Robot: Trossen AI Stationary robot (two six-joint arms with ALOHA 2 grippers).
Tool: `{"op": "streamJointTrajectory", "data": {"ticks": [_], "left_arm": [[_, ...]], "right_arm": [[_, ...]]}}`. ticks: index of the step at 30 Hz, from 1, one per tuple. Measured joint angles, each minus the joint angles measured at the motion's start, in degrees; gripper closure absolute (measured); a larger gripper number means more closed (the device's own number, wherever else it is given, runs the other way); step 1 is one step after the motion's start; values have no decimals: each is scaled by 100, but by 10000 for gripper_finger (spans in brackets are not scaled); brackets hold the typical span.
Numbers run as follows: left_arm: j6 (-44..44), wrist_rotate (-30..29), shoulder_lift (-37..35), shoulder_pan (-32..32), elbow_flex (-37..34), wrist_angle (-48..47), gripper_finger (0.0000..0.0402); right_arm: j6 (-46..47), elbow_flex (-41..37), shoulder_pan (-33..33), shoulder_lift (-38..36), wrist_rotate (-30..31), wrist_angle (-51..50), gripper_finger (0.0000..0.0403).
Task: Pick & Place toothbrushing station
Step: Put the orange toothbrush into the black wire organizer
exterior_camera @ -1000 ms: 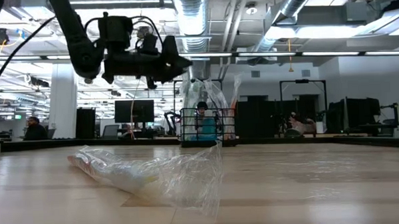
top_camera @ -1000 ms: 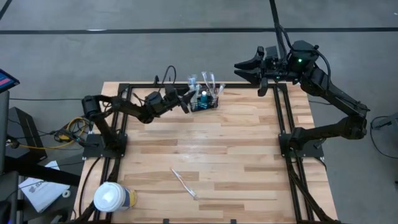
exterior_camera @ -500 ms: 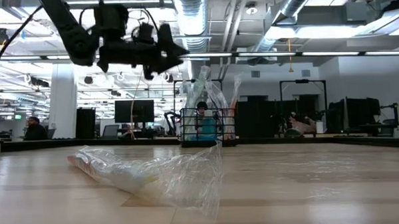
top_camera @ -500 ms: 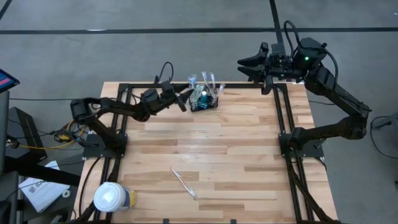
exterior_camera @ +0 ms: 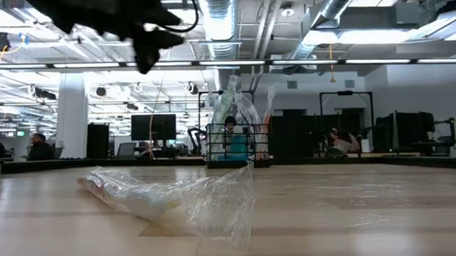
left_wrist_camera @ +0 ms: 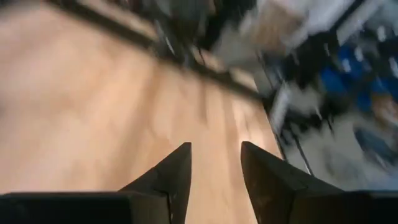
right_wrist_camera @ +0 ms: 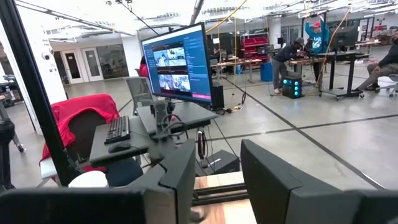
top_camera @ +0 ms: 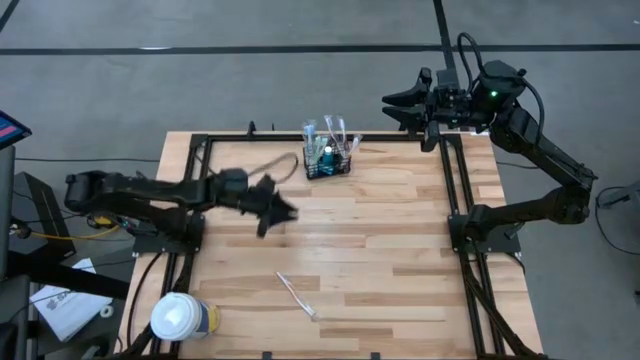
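Small black wire-mesh rectangular basket (top_camera: 329,162) of toothbrushes — probably light, stiff, top-heavy (grasp the rim); left gripper (top_camera: 278,210) and right gripper (top_camera: 398,107) — fingers spread, empty.

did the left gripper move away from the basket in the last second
Yes. The left gripper was beside the wire basket; now it is farther down the table toward the wrapped toothbrush.
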Motion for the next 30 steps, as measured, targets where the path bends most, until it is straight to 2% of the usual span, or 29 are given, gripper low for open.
{"op": "streamJointTrajectory", "data": {"ticks": [6,9,30], "left_arm": [[92,-8,-62,-1124,194,-2201,244],[244,-6,213,-1425,194,-2759,234],[2435,253,2138,-1752,517,-2770,226]], "right_arm": [[4,0,10,0,-2,-2,284],[14,0,12,0,-2,-6,284],[173,0,244,1,-5,-29,284]]}}
